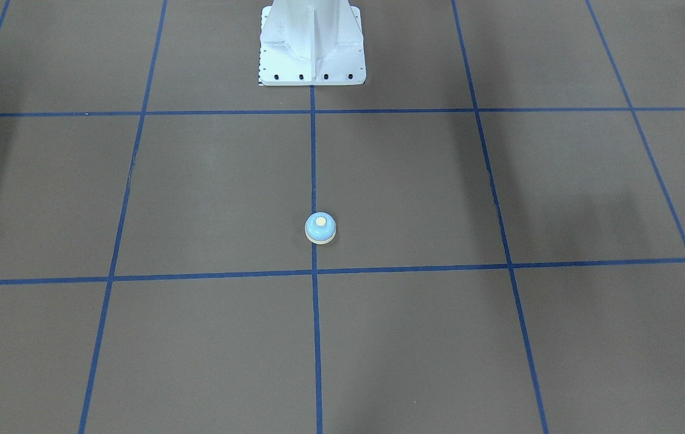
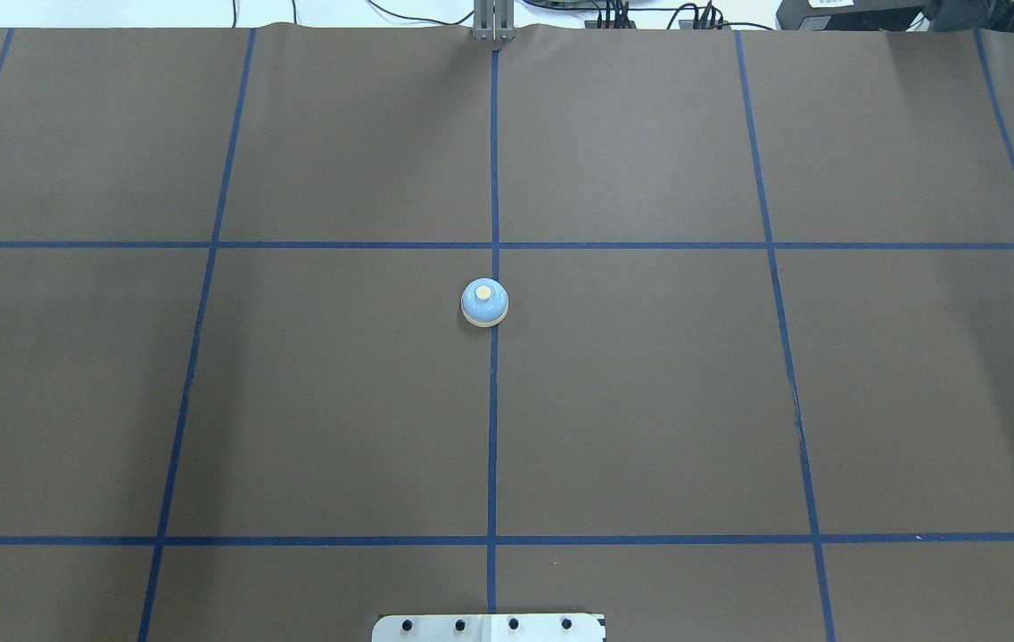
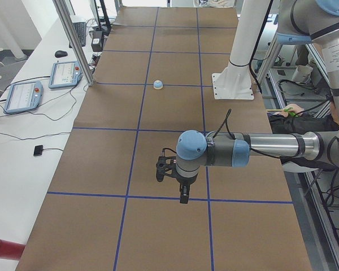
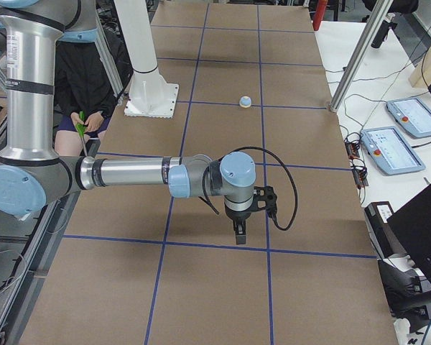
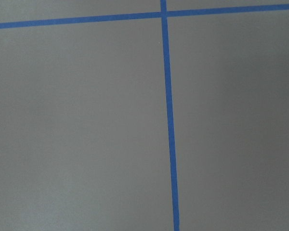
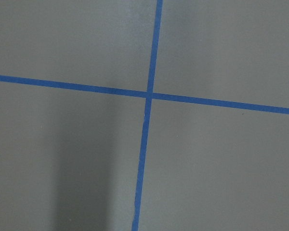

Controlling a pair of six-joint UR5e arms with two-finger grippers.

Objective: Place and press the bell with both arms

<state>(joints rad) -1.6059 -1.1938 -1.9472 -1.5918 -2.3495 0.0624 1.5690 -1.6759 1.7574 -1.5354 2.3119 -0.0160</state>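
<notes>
1. The bell (image 2: 484, 302) sits upright mid-table (image 2: 649, 401), right on the blue line (image 2: 493, 428), with the white pedestal (image 2: 489, 628) at its 6 o'clock in the overhead view.
2. The left gripper (image 3: 183, 196) hangs over the table, well apart from the bell. Spread or pressed together? Can't tell.
3. The right gripper (image 4: 239, 236) is also well apart from it. Again, can't tell.

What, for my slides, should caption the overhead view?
Light-blue bell upright on the centre tape line.
</notes>
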